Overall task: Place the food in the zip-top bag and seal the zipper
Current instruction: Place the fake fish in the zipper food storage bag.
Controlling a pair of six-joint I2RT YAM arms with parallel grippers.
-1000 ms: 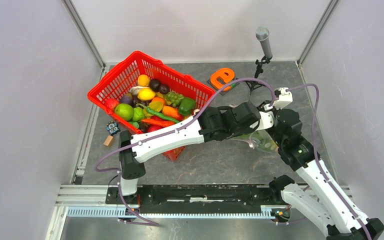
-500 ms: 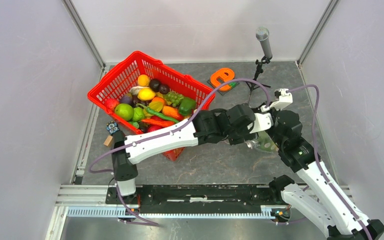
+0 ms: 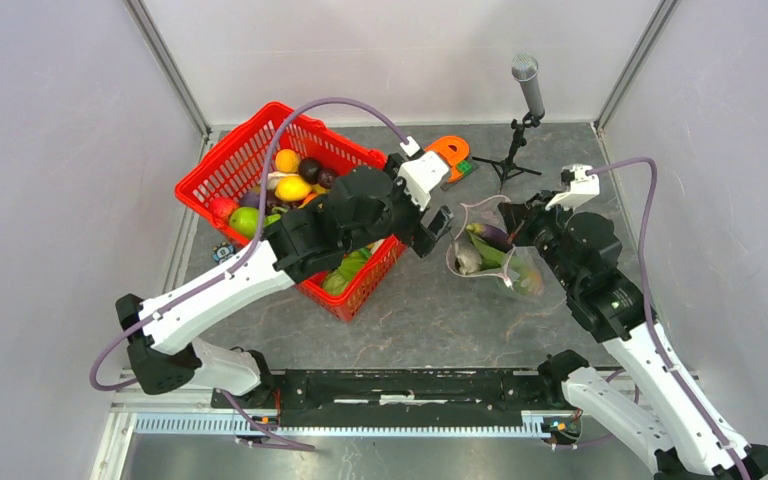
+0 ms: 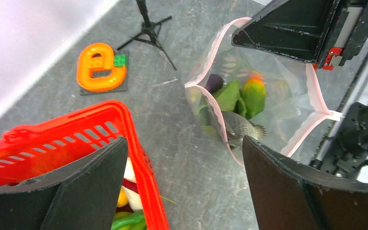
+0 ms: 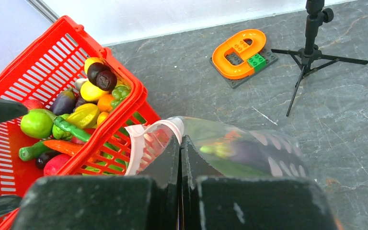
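The clear zip-top bag (image 3: 495, 262) stands right of centre, mouth open toward the left. Its pale pink zipper (image 4: 206, 62) loops round the opening. Inside lie food pieces: a green leaf (image 4: 230, 96), a green-orange fruit (image 4: 254, 93), a purple piece (image 4: 214, 82) and a grey fish (image 4: 237, 127). My right gripper (image 5: 180, 139) is shut on the bag's mouth edge (image 5: 139, 139), holding it up. My left gripper (image 4: 184, 143) hangs open and empty between the bag and the basket, seen from above (image 3: 438, 230). More food (image 3: 295, 188) fills the basket.
The red mesh basket (image 3: 222, 155) stands at back left, its near corner under my left arm. An orange toy on a dark plate (image 3: 447, 155) and a microphone tripod (image 3: 527, 90) stand behind the bag. Small bits (image 3: 222, 255) lie left of the basket.
My left arm has pulled back out of the bag's mouth toward the basket, its jaws opening wide. The grey fish now lies in the bag. The right gripper kept its hold.
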